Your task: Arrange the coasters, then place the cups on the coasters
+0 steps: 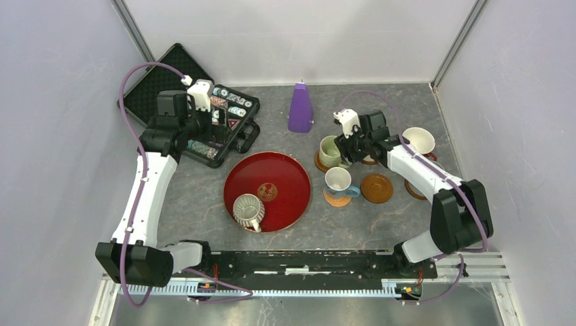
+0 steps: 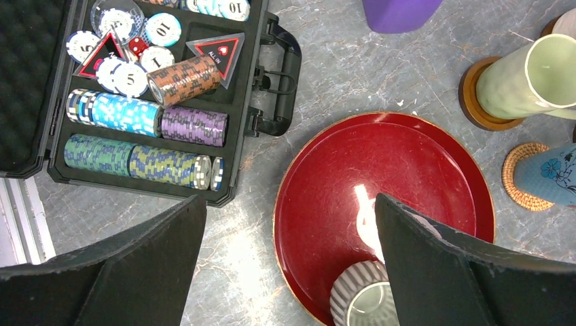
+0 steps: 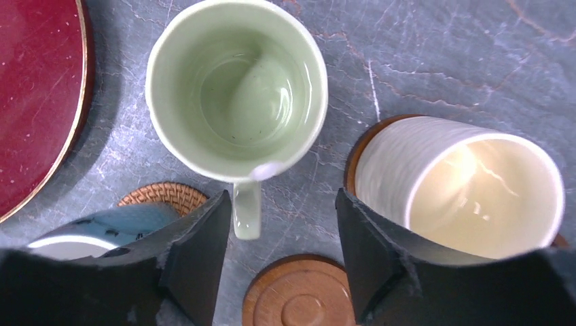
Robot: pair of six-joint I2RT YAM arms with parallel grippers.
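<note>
In the right wrist view, the pale green cup (image 3: 238,88) stands upright, and its handle (image 3: 246,207) lies between the fingers of my open right gripper (image 3: 283,224), close to the left finger; nothing is gripped. A cream cup (image 3: 462,187) stands on a brown coaster (image 3: 356,153) to the right. An empty brown coaster (image 3: 299,295) lies below. A blue-handled cup (image 1: 337,180) sits on the woven coaster (image 1: 332,199). The ribbed grey cup (image 1: 248,210) stands on the red tray (image 1: 285,170). My left gripper (image 1: 216,129) hangs open over the table by the tray's edge.
An open black case of poker chips (image 1: 224,119) lies at the back left, under the left arm. A purple cone (image 1: 300,109) stands at the back. A wide white cup (image 1: 419,140) sits at the far right. A small gold emblem is printed on the tray.
</note>
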